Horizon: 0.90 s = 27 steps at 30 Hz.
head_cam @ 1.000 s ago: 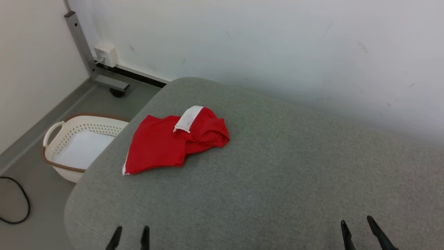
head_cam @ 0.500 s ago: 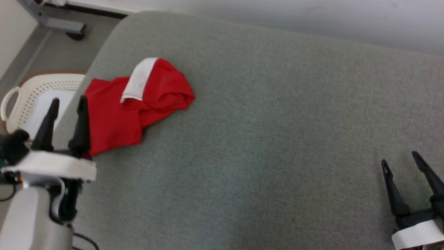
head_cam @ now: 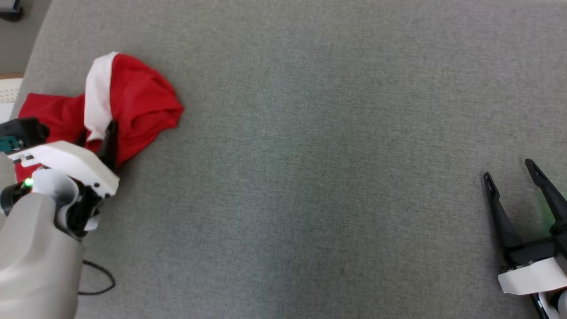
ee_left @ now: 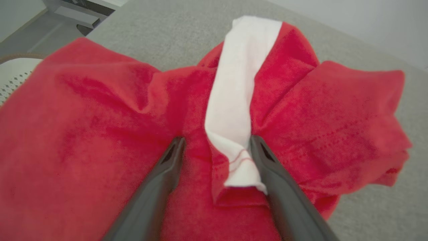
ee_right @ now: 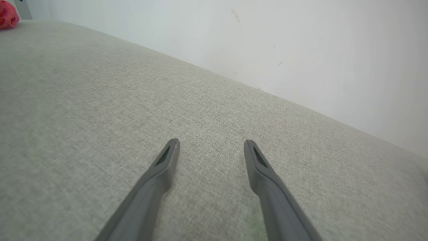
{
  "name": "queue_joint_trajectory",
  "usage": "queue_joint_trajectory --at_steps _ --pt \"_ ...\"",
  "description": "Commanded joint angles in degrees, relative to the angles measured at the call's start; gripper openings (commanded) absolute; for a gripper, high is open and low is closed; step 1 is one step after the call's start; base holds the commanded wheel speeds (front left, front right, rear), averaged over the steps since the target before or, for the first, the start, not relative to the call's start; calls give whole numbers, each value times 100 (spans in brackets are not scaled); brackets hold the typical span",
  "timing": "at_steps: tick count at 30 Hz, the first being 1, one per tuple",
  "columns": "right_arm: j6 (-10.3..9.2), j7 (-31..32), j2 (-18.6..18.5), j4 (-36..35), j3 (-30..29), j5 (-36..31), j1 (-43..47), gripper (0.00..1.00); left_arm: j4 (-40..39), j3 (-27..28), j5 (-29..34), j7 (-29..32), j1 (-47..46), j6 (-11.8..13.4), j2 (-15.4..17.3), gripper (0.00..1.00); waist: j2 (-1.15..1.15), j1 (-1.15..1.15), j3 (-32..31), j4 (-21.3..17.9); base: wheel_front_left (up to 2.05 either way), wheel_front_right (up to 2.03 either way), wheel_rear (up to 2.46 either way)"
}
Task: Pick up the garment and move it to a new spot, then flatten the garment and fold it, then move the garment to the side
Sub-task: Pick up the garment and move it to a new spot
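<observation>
Red crumpled cloth garment (head_cam: pixel 141 102) with white band: head view, find it at the left edge of the grey fabric surface (head_cam: pixel 310 155); left wrist view, pinch its white fold (ee_left: pixel 234 100) with the spread left gripper (ee_left: pixel 217 139); right wrist view, keep the spread, empty right gripper (ee_right: pixel 211 141) clear.

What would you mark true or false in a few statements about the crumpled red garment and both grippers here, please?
1. The left gripper, jaws open, straddles the white band of the crumpled red fabric garment. True.
2. The right gripper grips the garment. False: it is open above the bare grey upholstered surface.
3. The garment lies flat and folded. False: it is bunched up.
4. The garment lies at the surface's left side. True.
</observation>
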Motion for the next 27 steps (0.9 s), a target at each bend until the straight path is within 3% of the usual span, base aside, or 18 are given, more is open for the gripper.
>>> queue_joint_trajectory --at_steps 1,3,6,13,21,27 --pt "-21 72 -23 243 -21 2 206 100 359 -210 151 293 4 11 100 100 0 -2 -63 -87 0 0 0" --pt "-19 53 29 270 0 20 226 100 696 -394 279 515 25 12 106 0 0 -2 -145 -128 0 0 0" --pt "-19 6 121 336 27 70 228 100 848 -612 183 672 41 12 83 0 0 -2 -340 -191 0 0 0" --pt "-19 -92 337 628 45 226 385 100 58 -752 -101 32 -268 12 390 0 0 -2 -1173 -311 0 0 0" --pt "-19 -103 613 757 74 344 656 100 -1679 -1181 -633 251 0 11 429 0 0 -2 -2047 -682 0 0 0" --pt "-19 -104 747 731 98 428 826 100 -3475 -1560 -1229 826 663 39 26 0 0 -2 -2395 -1132 0 0 0"
